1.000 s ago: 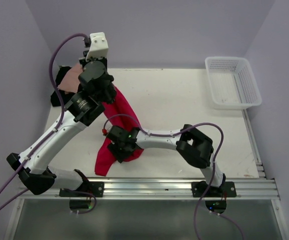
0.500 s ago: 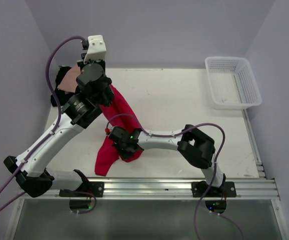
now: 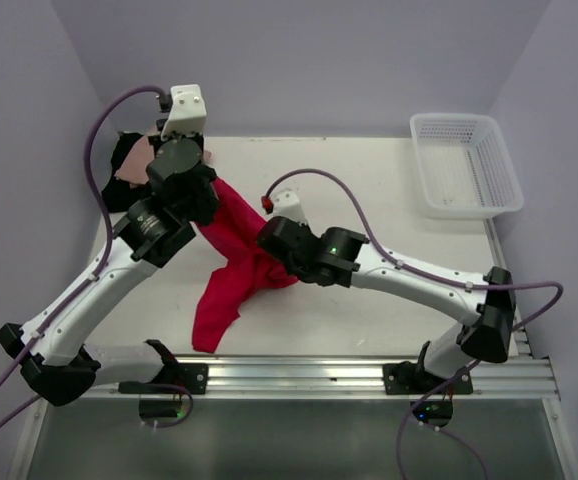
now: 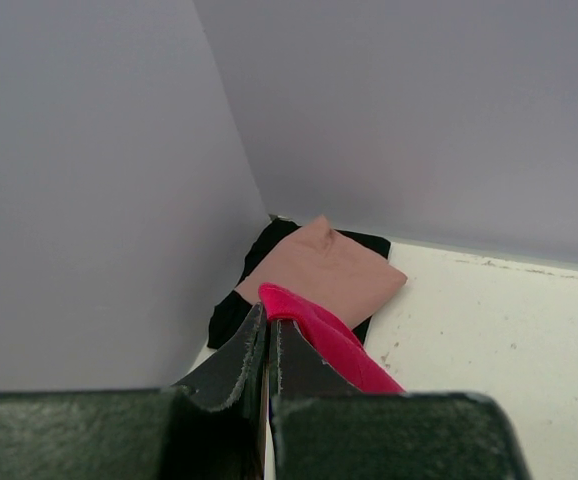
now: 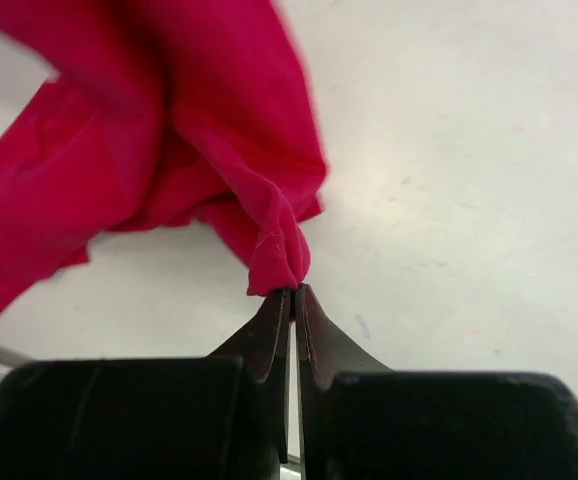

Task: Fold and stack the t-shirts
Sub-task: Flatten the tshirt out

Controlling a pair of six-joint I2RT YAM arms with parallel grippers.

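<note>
The bright red cloth t-shirt (image 3: 231, 262) runs as a crumpled band from the upper left of the overhead view down to a loose tail on the white desk (image 3: 369, 190) at lower centre-left. The left hand (image 4: 269, 335) is clamped on one edge of it, the cloth coming out between its closed fingers. The right hand (image 5: 291, 300) is pinched on a bunched fold at mid-frame. Gripping it at two places probably serves to pull the shirt open for laying flat; it is not yet spread or folded.

In the upper left corner of the desk, a folded salmon-pink cloth t-shirt (image 4: 324, 265) lies on a black cloth t-shirt (image 4: 231, 315), likely the start of the stack. The white plastic lattice basket (image 3: 466, 165) at upper right shows nothing inside.
</note>
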